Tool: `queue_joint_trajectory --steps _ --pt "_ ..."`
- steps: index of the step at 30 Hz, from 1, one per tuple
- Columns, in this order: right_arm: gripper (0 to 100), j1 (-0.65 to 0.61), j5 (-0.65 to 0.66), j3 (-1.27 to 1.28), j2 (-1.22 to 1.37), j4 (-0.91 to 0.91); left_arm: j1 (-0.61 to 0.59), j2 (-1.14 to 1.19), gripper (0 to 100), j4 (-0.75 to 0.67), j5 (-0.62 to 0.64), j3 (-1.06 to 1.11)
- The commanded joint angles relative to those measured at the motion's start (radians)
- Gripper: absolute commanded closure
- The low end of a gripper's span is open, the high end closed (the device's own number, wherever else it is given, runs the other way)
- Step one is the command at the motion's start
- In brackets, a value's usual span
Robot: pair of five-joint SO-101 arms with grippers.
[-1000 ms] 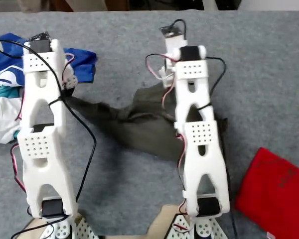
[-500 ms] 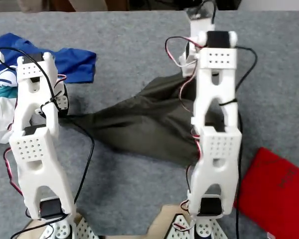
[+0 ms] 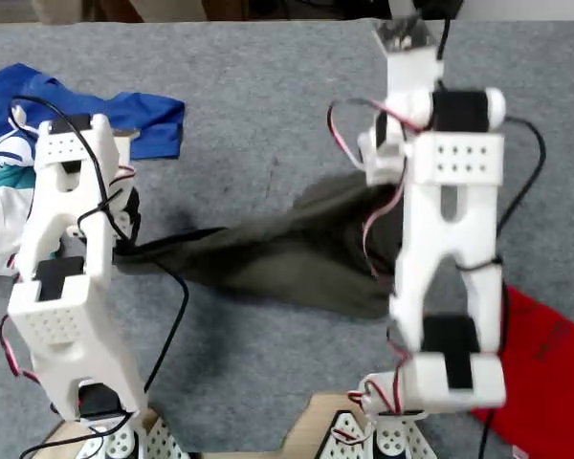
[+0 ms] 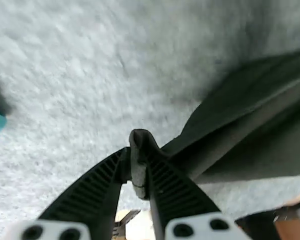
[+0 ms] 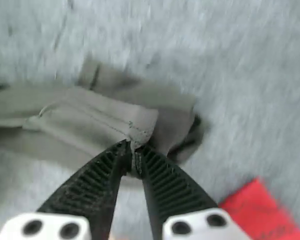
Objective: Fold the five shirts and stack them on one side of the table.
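Note:
A dark olive shirt (image 3: 287, 253) hangs stretched between the two arms above the grey table (image 3: 258, 105). My left gripper (image 4: 138, 150) is shut on one end of the olive shirt (image 4: 240, 130), at the left of the high view. My right gripper (image 5: 132, 150) is shut on a hemmed edge of the olive shirt (image 5: 90, 120), under the raised right arm (image 3: 445, 220). A folded red shirt (image 3: 545, 363) lies at the table's front right, also seen as the red shirt (image 5: 260, 210) near my right fingers. Blue, teal and white shirts (image 3: 10, 153) lie heaped at the far left.
Black and red cables (image 3: 163, 277) trail from the left arm over the table. The far middle of the grey table and the strip in front of the olive shirt are bare carpet. A cardboard base (image 3: 316, 421) sits between the arm mounts.
Both arms have pulled apart, the right one rising and swinging rightward. The olive shirt went from lying spread across the table to a stretched, hanging band.

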Motion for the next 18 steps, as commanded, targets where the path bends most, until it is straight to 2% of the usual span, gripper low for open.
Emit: queue_joint_trajectory --steps 1,8,14,18 --pt "99.5 -0.007 0.014 0.243 -0.213 0.011 0.003 -0.087 98 0.012 -0.043 0.084" --pt "99.5 -0.005 0.009 0.608 -0.444 -0.028 0.002 -0.097 98 -0.037 -0.043 0.264" --pt "99.5 -0.004 0.017 0.796 -0.598 -0.029 -0.008 -0.096 98 -0.069 -0.041 0.364" --pt "99.5 0.087 0.071 0.875 -0.702 -0.023 -0.011 -0.102 98 -0.089 -0.04 0.404"
